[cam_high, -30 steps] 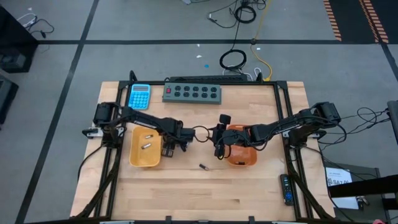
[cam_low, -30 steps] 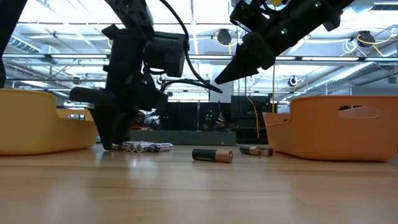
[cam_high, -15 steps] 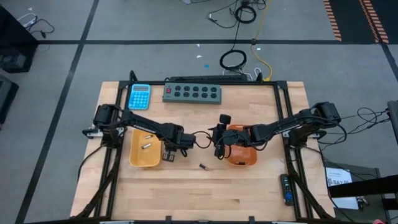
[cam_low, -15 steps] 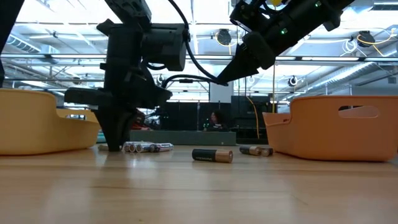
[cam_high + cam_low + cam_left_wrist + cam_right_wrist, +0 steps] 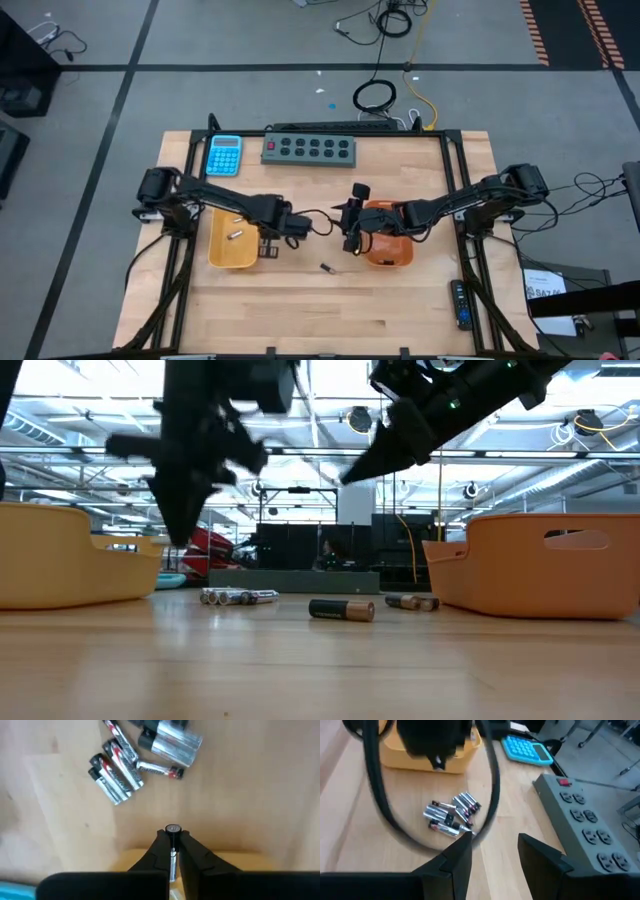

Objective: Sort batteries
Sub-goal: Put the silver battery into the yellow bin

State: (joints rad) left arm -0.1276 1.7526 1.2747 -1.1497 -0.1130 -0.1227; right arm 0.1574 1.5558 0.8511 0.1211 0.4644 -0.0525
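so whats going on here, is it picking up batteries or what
Yes, it is sorting batteries. The left gripper is shut on a small silvery battery, held up off the table beside the yellow tray, which already holds two. A cluster of silvery batteries lies on the wood below it, and a dark battery lies alone nearer the front. The right gripper hovers open at the orange tray, holding nothing.
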